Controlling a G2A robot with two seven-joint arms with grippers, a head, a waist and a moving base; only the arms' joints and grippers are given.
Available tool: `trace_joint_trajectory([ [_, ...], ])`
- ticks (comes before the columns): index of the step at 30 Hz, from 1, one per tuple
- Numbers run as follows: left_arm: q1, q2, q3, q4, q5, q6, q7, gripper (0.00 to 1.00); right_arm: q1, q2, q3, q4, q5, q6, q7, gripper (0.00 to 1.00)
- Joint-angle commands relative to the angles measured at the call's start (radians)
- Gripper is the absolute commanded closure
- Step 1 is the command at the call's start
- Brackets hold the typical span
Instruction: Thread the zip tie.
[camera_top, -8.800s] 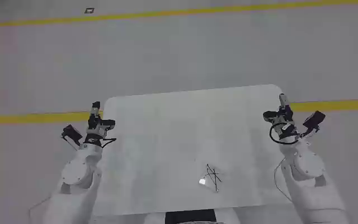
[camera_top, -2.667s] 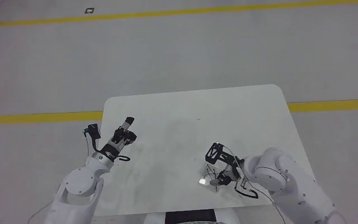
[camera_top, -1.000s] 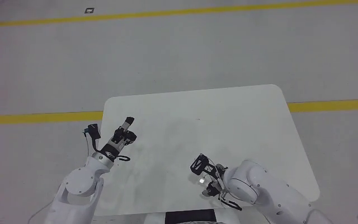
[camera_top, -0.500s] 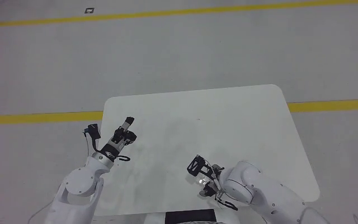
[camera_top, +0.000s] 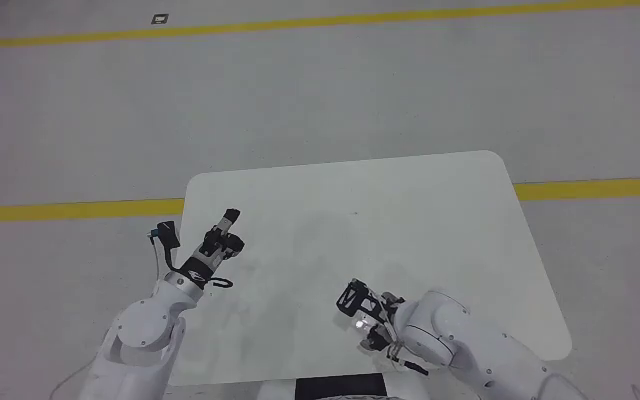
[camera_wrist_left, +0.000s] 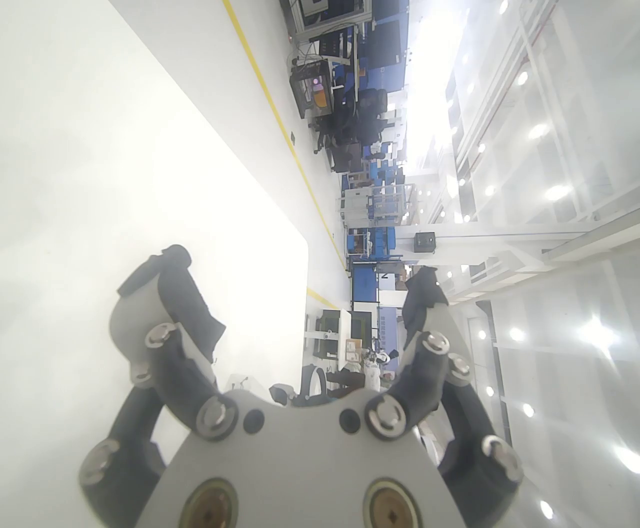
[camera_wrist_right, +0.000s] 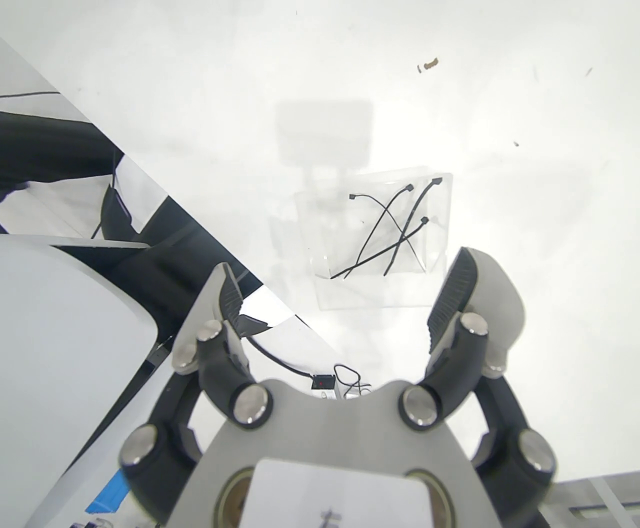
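Black zip ties (camera_wrist_right: 402, 235), heads away from right hand (camera_wrist_right: 345, 272) — agape, empty, left hand (camera_wrist_left: 300, 267) too.

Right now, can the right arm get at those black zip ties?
Probably yes: the right gripper is open and faces the zip ties, which lie loose on clear plastic with nothing between.

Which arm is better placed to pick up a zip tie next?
Right. The right gripper hangs open just above the zip ties, while the left gripper is open across the table, pointing toward its far edge.
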Motion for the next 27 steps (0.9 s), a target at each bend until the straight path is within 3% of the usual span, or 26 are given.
trace_joint_trajectory([
  [1, 0.0, 0.0, 0.0, 0.0, 0.0, 0.0, 0.0, 0.0, -0.002, 0.001, 0.002, -0.004, -0.007, -0.003, 0.004, 0.66],
  [6, 0.0, 0.0, 0.0, 0.0, 0.0, 0.0, 0.0, 0.0, -0.01, 0.001, 0.007, -0.011, -0.018, -0.005, 0.011, 0.84],
  [8, 0.0, 0.0, 0.0, 0.0, 0.0, 0.0, 0.0, 0.0, -0.011, 0.001, 0.008, -0.012, -0.021, -0.005, 0.011, 1.0],
  [17, 0.0, 0.0, 0.0, 0.0, 0.0, 0.0, 0.0, 0.0, -0.011, -0.004, 0.001, -0.007, -0.057, 0.011, 0.021, 1.0],
  [27, 0.0, 0.0, 0.0, 0.0, 0.0, 0.0, 0.0, 0.0, 0.033, -0.028, -0.048, 0.047, -0.057, 0.022, 0.028, 1.0],
])
